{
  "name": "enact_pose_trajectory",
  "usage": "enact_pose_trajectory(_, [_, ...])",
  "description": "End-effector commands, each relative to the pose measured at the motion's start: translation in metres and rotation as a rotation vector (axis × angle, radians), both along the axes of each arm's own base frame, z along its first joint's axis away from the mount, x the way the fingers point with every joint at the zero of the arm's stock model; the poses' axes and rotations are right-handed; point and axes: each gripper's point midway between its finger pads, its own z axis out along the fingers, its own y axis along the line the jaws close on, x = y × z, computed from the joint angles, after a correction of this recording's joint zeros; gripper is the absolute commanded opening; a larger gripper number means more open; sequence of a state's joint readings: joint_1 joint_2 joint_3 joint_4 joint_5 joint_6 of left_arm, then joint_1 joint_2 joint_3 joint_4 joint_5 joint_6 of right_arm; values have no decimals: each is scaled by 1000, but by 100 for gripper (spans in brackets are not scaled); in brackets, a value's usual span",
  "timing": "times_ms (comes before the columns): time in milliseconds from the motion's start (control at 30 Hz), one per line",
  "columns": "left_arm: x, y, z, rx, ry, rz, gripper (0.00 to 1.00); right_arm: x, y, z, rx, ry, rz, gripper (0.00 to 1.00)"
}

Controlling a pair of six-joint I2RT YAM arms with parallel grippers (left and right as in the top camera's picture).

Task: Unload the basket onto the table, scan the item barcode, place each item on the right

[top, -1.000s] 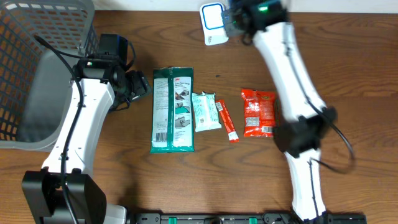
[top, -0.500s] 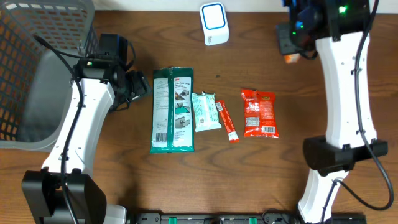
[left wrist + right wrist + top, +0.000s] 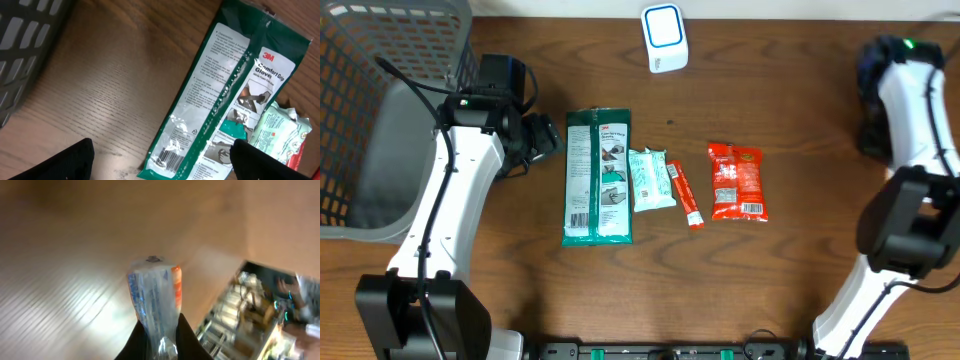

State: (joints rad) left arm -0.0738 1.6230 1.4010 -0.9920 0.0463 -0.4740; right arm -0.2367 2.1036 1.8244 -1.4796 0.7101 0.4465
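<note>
Right tool swung away from scanner, clenched on orange-blue packet, left tool spread wide, empty

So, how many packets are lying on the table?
4, in a row: green glove pack, pale green packet, orange stick sachet, red snack bag. A fifth packet is held in the right gripper.

Upper left of the overhead frame: basket; top centre: scanner. Across the middle of the table, left to right: glove pack, wipes packet touching its right edge, stick sachet just beside, snack pouch apart. Far right, probably lifted off the table: small packet, pinched in the right gripper.
</note>
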Motion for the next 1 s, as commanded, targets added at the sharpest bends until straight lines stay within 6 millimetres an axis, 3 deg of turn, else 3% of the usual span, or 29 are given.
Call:
enact_pose_trajectory(0, [-1,3,3,12,-5,3,88,-14,-43,-4,-203,-75,-136,1])
enact_pose_trajectory(167, [-1,3,3,12,-5,2,88,-25,-68,-53,-150,-186,-259,1])
enact_pose_trajectory(300, [-1,3,3,12,-5,3,88,-33,-72,-86,-86,-243,-318,3])
enact_pose_trajectory(433, [-1,3,3,12,-5,3,88,-39,-72,-97,-82,-244,-323,5])
enact_pose_trajectory(533, [-1,3,3,12,-5,3,88,-37,-69,-103,-65,-255,-323,25])
enact_pose_trajectory(633, [-1,3,3,12,-5,3,88,-34,-61,-110,-8,-275,-332,37])
enact_pose_trajectory(800, [-1,3,3,12,-5,3,88,-19,-45,-123,143,-307,-287,46])
enact_pose_trajectory(967, [-1,3,3,12,-5,3,88,-16,-43,-124,165,-296,-251,55])
